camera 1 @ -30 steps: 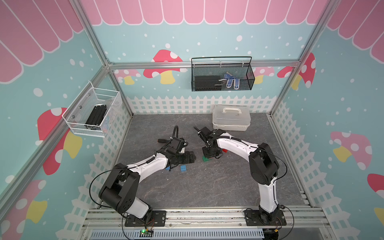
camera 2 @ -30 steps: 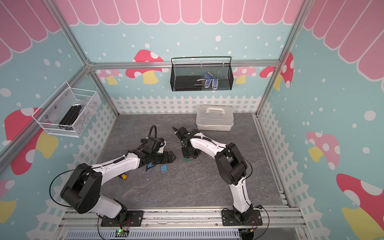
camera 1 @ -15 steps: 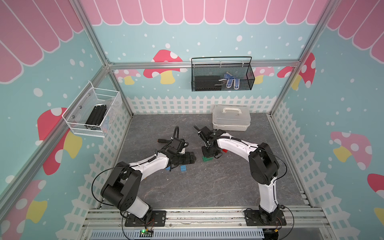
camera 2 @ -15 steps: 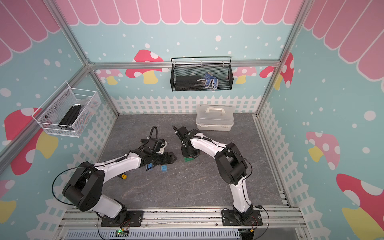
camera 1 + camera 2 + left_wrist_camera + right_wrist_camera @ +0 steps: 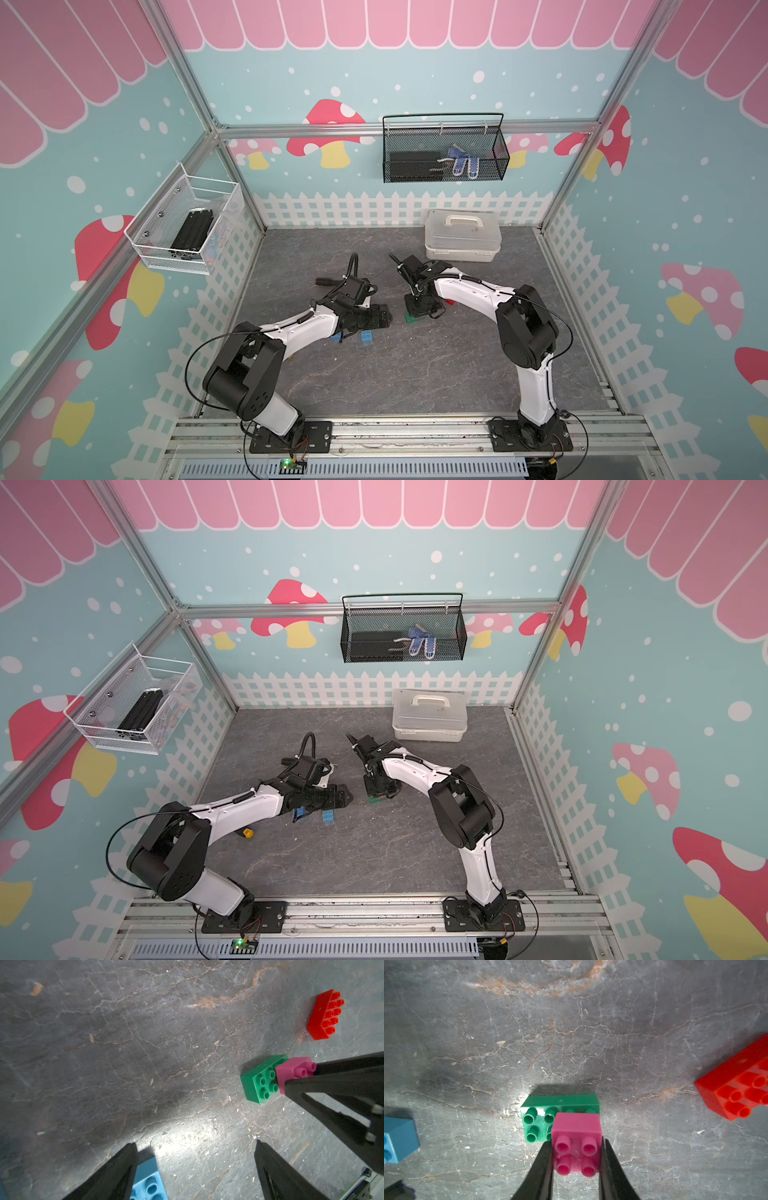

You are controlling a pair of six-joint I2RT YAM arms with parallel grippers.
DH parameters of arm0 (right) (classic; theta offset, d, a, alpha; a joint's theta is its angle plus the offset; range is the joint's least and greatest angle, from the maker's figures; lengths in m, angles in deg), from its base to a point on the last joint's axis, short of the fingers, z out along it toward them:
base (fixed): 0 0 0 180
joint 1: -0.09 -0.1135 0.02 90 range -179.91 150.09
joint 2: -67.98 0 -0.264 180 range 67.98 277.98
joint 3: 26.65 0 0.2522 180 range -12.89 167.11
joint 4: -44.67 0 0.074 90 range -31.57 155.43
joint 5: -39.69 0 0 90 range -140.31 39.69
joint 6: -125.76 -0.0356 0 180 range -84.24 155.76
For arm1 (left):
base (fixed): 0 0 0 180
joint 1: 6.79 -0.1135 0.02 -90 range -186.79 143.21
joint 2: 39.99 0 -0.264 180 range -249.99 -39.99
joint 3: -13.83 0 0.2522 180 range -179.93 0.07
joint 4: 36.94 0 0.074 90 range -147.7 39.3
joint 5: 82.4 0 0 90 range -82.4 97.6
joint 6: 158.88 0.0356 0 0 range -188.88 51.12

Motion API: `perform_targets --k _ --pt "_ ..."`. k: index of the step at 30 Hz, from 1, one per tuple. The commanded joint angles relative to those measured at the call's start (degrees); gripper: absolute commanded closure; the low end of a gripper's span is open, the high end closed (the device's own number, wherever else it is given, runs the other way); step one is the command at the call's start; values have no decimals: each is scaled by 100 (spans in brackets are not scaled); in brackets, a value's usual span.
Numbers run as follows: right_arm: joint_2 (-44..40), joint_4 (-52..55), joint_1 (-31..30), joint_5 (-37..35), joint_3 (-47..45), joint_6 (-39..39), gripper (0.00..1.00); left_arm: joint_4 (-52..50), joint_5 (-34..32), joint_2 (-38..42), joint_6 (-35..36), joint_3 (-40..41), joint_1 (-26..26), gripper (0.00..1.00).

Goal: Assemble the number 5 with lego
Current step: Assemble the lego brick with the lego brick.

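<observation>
Right gripper point(image 5: 576, 1144) grips the pink brick point(image 5: 576, 1128), one finger on each side. The pink brick is held studs-up just above one end of the green brick point(image 5: 538, 1120), which rests on the grey floor point(image 5: 571, 1032). Left gripper point(image 5: 195, 1142) is spread wide and empty, low over the floor, with a blue brick point(image 5: 148, 1180) just beside one finger. The red brick point(image 5: 323, 1016) lies apart from the green one.
</observation>
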Motion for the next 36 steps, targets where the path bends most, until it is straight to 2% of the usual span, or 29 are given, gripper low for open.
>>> perform_targets --k 1,20,26,31,36 --pt "122 -8 28 -25 -77 -88 97 83 60 -47 -79 -126 23 9" --pt "111 -91 51 -131 -379 -328 97 80 69 -75 -79 -121 19 9" --pt "199 -109 94 31 -459 -414 98 84 43 -44 -89 -81 23 9" --pt "182 -440 134 212 -862 -670 98 77 34 -13 -99 -86 23 9" --pt "344 -379 140 134 -898 -690 99 33 42 -48 -79 -116 21 9"
